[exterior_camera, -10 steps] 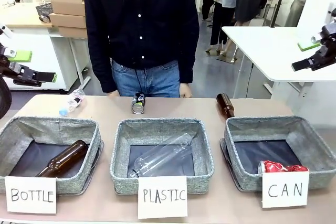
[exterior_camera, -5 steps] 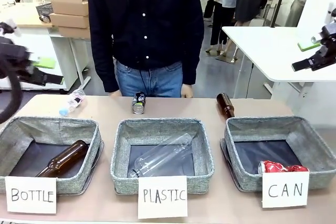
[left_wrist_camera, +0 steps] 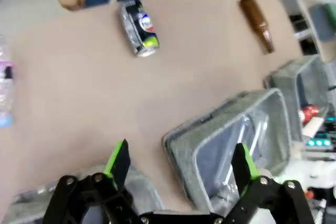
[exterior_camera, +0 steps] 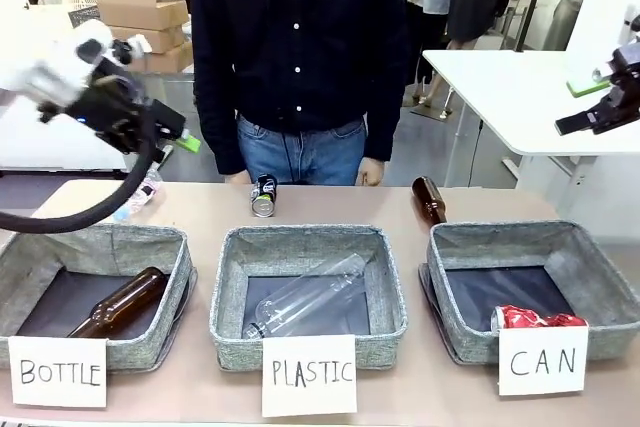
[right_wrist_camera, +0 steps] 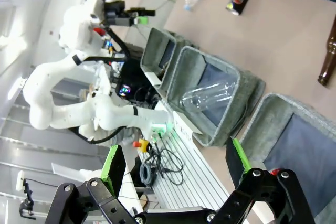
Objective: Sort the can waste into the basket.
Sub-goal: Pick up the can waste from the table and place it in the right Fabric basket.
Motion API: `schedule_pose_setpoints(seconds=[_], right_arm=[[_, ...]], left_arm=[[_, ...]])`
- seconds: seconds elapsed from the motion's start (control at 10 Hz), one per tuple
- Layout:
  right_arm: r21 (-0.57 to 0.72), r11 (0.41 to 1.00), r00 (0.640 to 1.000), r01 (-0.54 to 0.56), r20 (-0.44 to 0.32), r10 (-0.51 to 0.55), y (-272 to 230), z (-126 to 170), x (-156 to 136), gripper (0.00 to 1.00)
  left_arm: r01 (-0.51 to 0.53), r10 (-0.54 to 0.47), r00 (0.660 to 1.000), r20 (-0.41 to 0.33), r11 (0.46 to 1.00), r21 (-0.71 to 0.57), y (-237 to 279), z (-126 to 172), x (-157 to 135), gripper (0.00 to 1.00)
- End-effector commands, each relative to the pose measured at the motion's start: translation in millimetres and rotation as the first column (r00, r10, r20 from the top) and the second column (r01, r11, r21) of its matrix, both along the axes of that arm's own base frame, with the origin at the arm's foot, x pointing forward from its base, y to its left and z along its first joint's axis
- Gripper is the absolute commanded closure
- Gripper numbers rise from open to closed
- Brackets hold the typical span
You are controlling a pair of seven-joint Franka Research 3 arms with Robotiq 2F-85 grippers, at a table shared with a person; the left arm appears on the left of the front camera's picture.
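The black-and-silver drink can (exterior_camera: pixel 263 196) is seen lying on its side on the table (exterior_camera: pixel 340 209) near the far edge, just in front of the person (exterior_camera: pixel 300 47) and behind the basket marked "PLASTIC" (exterior_camera: pixel 235 329). The crushed red can (exterior_camera: pixel 535 319) is found inside the grey basket (exterior_camera: pixel 505 231) marked by the "CAN" card (exterior_camera: pixel 543 360) — low against the front wall, partly hidden by that card. The left gripper (exterior_camera: pixel 170 135) is held in the air over the far left part of the table, well apart from both cans; in the left wrist view its green pads (left_wrist_camera: pixel 118 158) are spread wide with nothing between them. The right gripper (exterior_camera: pixel 578 107) is raised off to the right, above and behind the grey basket — its jaws likewise parted wide and empty in the right wrist view. A brown glass bottle (exterior_camera: pixel 429 199) is laid on the table just behind that basket's far left corner.
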State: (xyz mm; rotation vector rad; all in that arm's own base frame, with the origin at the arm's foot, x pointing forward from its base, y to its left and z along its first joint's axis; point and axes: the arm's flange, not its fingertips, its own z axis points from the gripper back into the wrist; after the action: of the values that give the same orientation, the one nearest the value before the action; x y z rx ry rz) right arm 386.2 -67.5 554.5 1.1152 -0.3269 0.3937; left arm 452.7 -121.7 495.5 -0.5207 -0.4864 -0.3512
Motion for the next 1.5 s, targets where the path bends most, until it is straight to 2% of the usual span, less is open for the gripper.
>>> schedule_pose_setpoints(seconds=[0.0,0.2,0.3,0.4,0.5,0.7,0.9,1.0,1.1,1.2,1.4], right_arm=[[-0.009,1.000,1.000,-0.008,0.021,0.008,-1.2,-0.3,-0.4,0.00],[-0.009,1.000,1.000,-0.008,0.021,0.008,-1.2,-0.3,-0.4,0.00],[-0.009,1.000,1.000,-0.008,0.021,0.008,-1.2,-0.3,-0.4,0.00],[-0.009,1.000,1.000,-0.008,0.021,0.008,-1.2,-0.3,-0.4,0.00],[-0.009,1.000,1.000,-0.008,0.021,0.008,-1.2,-0.3,-0.4,0.00],[-0.009,1.000,1.000,-0.008,0.021,0.008,-1.2,-0.3,-0.4,0.00],[-0.009,1.000,1.000,-0.008,0.021,0.008,-1.2,-0.3,-0.4,0.00],[-0.009,1.000,1.000,-0.008,0.021,0.008,-1.2,-0.3,-0.4,0.00],[-0.009,1.000,1.000,-0.008,0.021,0.008,-1.2,-0.3,-0.4,0.00],[-0.009,1.000,1.000,-0.008,0.021,0.008,-1.2,-0.3,-0.4,0.00],[-0.009,1.000,1.000,-0.008,0.021,0.008,-1.2,-0.3,-0.4,0.00]], left_arm=[[0.025,-0.025,1.000,-0.003,0.999,-0.047,22.7,6.8,-14.8,0.00],[0.025,-0.025,1.000,-0.003,0.999,-0.047,22.7,6.8,-14.8,0.00],[0.004,-0.004,1.000,-0.004,1.000,-0.023,2.5,-1.1,1.1,0.00],[-0.159,0.158,0.986,-0.053,0.987,-0.021,-14.0,-1.6,25.3,0.00],[-0.264,0.265,0.960,-0.092,0.964,0.021,-31.8,-5.6,57.2,0.00],[-0.344,0.359,0.917,-0.172,0.932,0.112,-78.5,-20.4,121.8,0.00],[-0.374,0.411,0.891,-0.194,0.906,0.198,-122.4,-47.2,163.9,0.00],[-0.350,0.402,0.884,-0.239,0.907,0.232,-139.9,-63.5,178.9,0.00],[-0.371,0.435,0.859,-0.272,0.893,0.256,-156.2,-84.1,194.8,0.00],[-0.367,0.435,0.847,-0.307,0.895,0.255,-164.9,-105.3,206.9,0.00],[-0.377,0.481,0.810,-0.336,0.865,0.331,-174.8,-144.0,225.6,0.00]])
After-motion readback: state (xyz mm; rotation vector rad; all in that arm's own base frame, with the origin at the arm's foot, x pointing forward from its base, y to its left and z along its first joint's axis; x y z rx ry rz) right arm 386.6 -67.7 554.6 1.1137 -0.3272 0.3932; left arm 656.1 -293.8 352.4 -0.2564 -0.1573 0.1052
